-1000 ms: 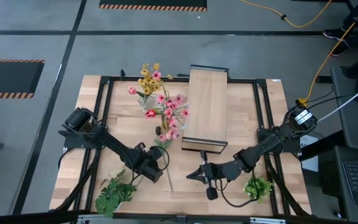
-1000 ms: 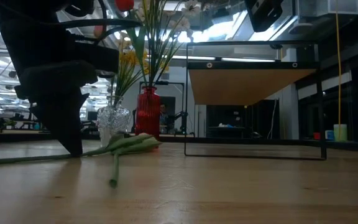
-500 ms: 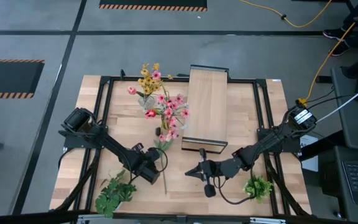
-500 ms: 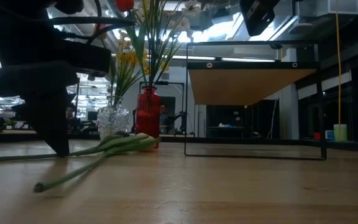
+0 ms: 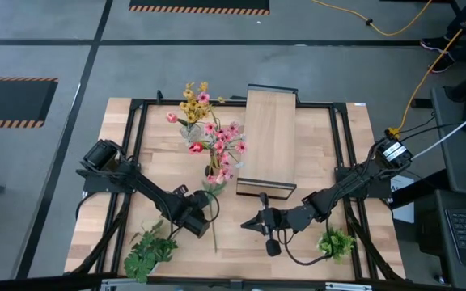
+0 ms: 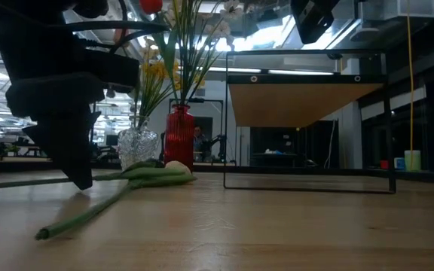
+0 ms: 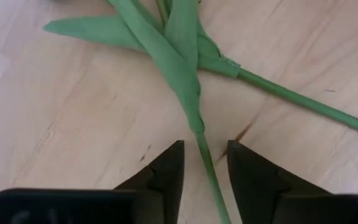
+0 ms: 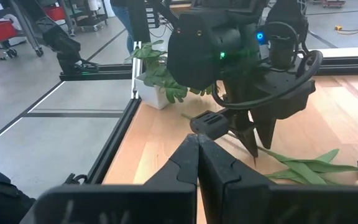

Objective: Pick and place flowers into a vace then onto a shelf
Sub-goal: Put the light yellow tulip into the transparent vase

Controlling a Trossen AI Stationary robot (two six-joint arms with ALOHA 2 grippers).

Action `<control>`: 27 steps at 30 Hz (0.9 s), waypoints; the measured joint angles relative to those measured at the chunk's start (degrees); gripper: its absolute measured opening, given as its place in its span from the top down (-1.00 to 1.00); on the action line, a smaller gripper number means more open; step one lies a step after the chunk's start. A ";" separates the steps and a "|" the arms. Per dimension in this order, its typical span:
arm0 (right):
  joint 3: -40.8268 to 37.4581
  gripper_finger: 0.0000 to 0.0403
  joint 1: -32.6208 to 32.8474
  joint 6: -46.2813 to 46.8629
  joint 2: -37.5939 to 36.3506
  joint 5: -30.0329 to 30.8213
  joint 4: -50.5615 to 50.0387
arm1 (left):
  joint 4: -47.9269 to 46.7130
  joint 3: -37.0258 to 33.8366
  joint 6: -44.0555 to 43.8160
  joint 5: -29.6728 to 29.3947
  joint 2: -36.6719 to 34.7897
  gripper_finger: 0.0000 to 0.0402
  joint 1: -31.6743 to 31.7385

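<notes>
My left gripper [image 7: 204, 163] sits low at the near left of the wooden table [image 5: 314, 162], its 2 dark wedge-shaped fingers parted a little with a thin gap between them. A slender green stem [image 7: 207, 168] runs through that gap, lying flat on the pale grained wood; I cannot tell whether either pad touches it. This loose flower [image 6: 119, 197] stretches across the tabletop, its long smooth leaves [image 7: 166, 43] folded around the stem toward the bloom end, which lies near the vases. Just beyond it stands the small clear glass vase [image 6: 137, 146], knobbly in texture, beside a ribbed red cylinder [image 6: 178, 134], both bristling with upright stems, pink sprays and yellow daisies [image 5: 194, 103]. The shelf [image 5: 269, 139], a narrow light-wood plank on a dark frame, rises just right of them. My right gripper [image 5: 247, 225] hovers near the table's near centre, its 2 fingers pressed together, holding nothing. Bushy green leafy bunches [image 5: 148, 250] sit at the near edge.
</notes>
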 joint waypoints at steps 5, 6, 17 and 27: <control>0.00 0.98 0.00 0.02 0.00 0.00 0.00 | 0.58 0.00 2.13 0.40 0.00 0.36 1.51; 0.00 0.98 0.00 0.03 0.00 0.00 0.00 | 0.76 0.02 2.25 0.69 0.00 0.36 1.97; 0.00 0.98 0.00 0.04 0.00 0.00 0.00 | 0.81 0.11 2.86 2.77 -0.04 0.95 3.62; 0.02 0.98 0.00 -0.05 0.00 0.00 -0.02 | -5.59 0.11 3.29 2.46 -1.60 0.97 3.24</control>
